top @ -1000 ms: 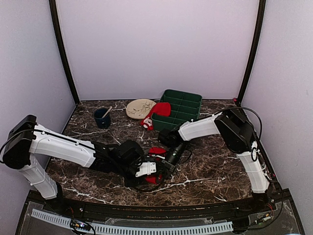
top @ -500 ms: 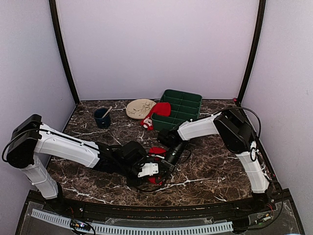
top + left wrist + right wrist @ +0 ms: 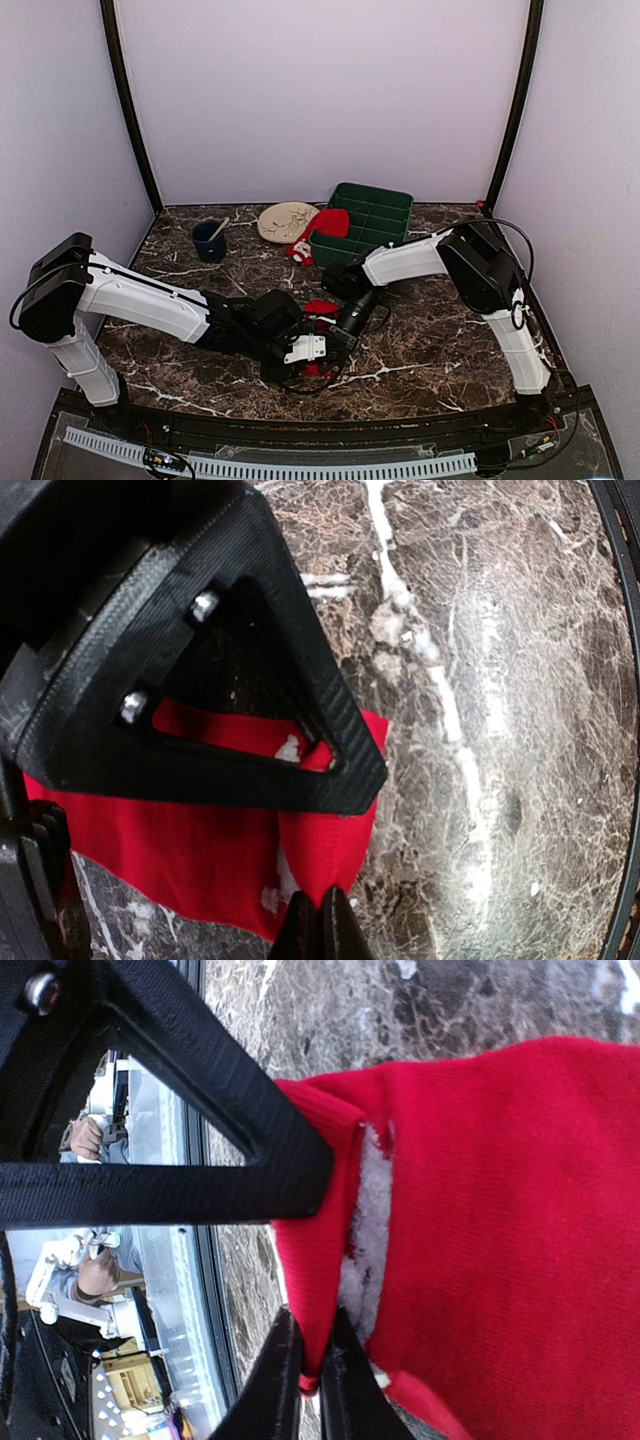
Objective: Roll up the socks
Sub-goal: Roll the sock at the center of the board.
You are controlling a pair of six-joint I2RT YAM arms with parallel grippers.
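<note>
One red sock (image 3: 320, 308) lies on the marble table between my two grippers. In the left wrist view it (image 3: 200, 830) spreads flat, and my left gripper (image 3: 320, 917) is shut on a fold at its edge. In the right wrist view the same sock (image 3: 500, 1190) shows white fuzzy lining, and my right gripper (image 3: 312, 1355) is shut on a thin fold of its red fabric. From above, the left gripper (image 3: 318, 350) and right gripper (image 3: 345, 325) sit close together over the sock. A second red sock (image 3: 330, 222) with a white patterned end (image 3: 300, 250) lies against the green tray.
A green compartment tray (image 3: 385, 205) stands at the back centre-right. Beside it is a cream plate (image 3: 287, 221), and further left a dark blue cup (image 3: 209, 241) with a stick in it. The table's front rim (image 3: 300, 415) runs just in front of the grippers.
My left gripper has closed its jaws onto the sock's edge and its arm has shifted a little to the right. The right arm has hardly moved.
</note>
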